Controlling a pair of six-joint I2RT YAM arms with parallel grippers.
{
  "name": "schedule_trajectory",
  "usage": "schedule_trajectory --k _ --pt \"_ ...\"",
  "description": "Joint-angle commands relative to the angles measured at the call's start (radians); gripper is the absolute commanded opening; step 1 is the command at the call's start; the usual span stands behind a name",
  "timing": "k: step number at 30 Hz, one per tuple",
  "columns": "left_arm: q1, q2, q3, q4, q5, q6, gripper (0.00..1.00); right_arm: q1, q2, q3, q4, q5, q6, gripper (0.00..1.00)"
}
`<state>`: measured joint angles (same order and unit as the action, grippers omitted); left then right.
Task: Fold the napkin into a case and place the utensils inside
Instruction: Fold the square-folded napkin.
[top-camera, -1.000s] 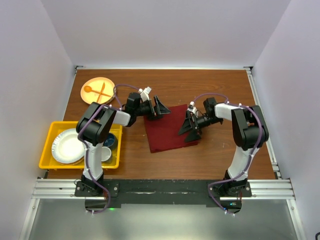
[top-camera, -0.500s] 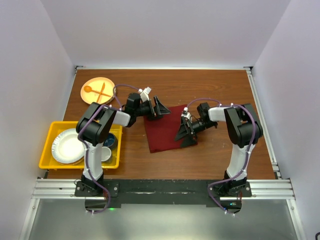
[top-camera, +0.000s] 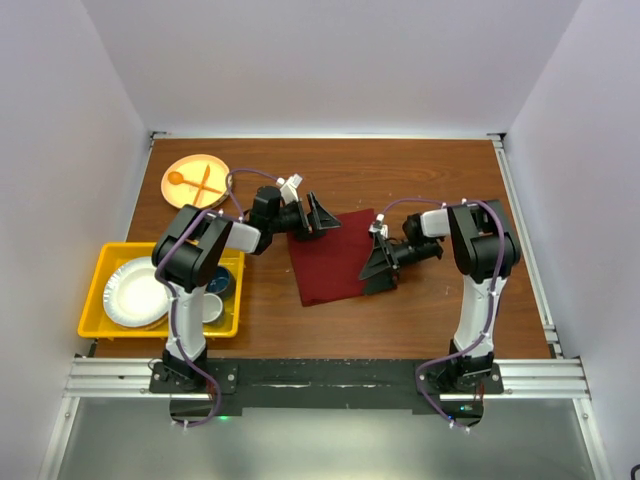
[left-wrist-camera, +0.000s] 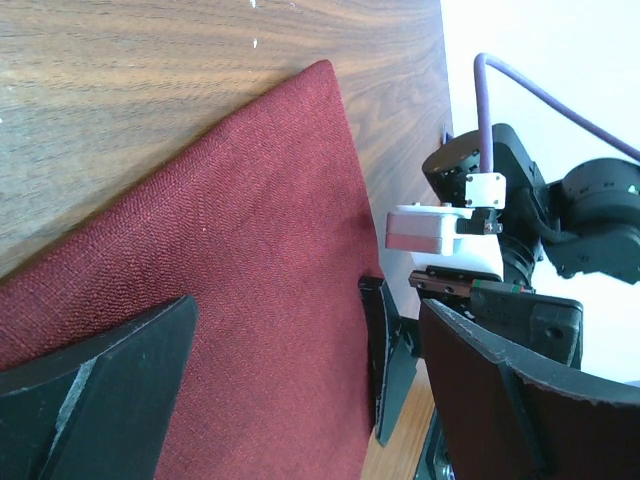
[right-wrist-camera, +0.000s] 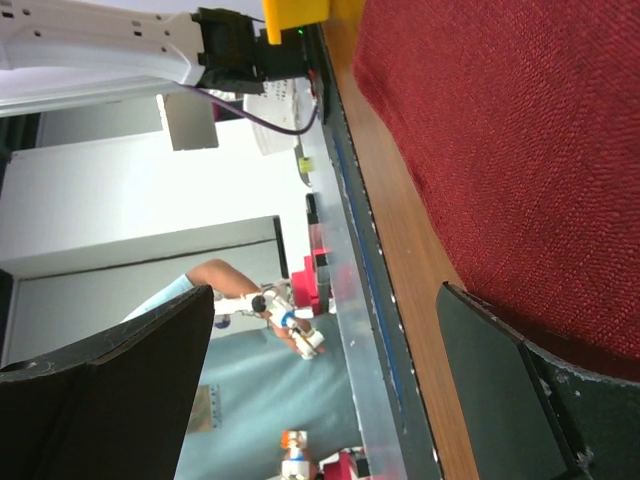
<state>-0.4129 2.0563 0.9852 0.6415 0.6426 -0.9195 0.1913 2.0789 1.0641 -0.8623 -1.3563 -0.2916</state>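
The maroon napkin (top-camera: 328, 262) lies flat on the table as a folded rectangle, and it fills much of the left wrist view (left-wrist-camera: 230, 260) and the right wrist view (right-wrist-camera: 520, 130). My left gripper (top-camera: 318, 217) hovers open over the napkin's far left corner, its jaws wide apart (left-wrist-camera: 300, 400) with cloth showing between them. My right gripper (top-camera: 380, 268) is open at the napkin's right edge (right-wrist-camera: 320, 390); one finger (right-wrist-camera: 530, 400) sits by the cloth's border and holds nothing. The utensils are on the orange plate. No case shape shows.
An orange plate (top-camera: 196, 181) with an orange spoon and fork sits at the far left. A yellow tray (top-camera: 130, 248) at the near left holds white plates (top-camera: 135, 293) and a blue cup (top-camera: 218, 283). White walls enclose the table.
The right gripper has slid a little nearer along the napkin's right edge and its forearm has swung. The left arm and the napkin have stayed put.
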Motion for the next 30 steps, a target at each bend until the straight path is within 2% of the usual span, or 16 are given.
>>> schedule_trajectory --k 1,3,5,6,8,9,11,16,23,30 --pt "0.006 0.011 -0.039 -0.126 -0.049 0.057 1.00 -0.020 -0.006 0.080 -0.300 0.053 -0.219 0.98" --pt "0.005 0.008 -0.036 -0.126 -0.040 0.064 1.00 -0.020 -0.060 0.154 -0.348 0.027 -0.198 0.98" --pt "0.002 0.002 -0.034 -0.114 -0.035 0.067 1.00 -0.020 -0.097 0.209 -0.296 0.023 -0.109 0.98" --pt "0.002 0.004 -0.033 -0.112 -0.031 0.064 1.00 -0.020 -0.129 0.220 -0.186 0.026 0.025 0.98" --pt "-0.003 0.004 -0.031 -0.108 -0.029 0.062 1.00 -0.020 -0.161 0.220 -0.025 0.062 0.188 0.98" --pt "-0.003 0.007 -0.028 -0.108 -0.031 0.062 1.00 -0.020 -0.175 0.214 0.123 0.075 0.319 0.98" --pt "-0.004 0.011 -0.028 -0.103 -0.031 0.057 1.00 -0.021 -0.157 0.215 0.216 0.100 0.386 0.98" --pt "-0.004 0.013 -0.016 -0.115 -0.029 0.070 1.00 -0.023 -0.028 0.300 0.207 0.120 0.355 0.98" --pt "-0.004 0.016 -0.028 -0.118 -0.029 0.070 1.00 -0.036 0.095 0.301 0.278 0.146 0.371 0.98" --pt "-0.004 0.001 -0.037 -0.132 -0.018 0.087 1.00 -0.095 0.165 0.344 0.109 0.244 0.184 0.96"
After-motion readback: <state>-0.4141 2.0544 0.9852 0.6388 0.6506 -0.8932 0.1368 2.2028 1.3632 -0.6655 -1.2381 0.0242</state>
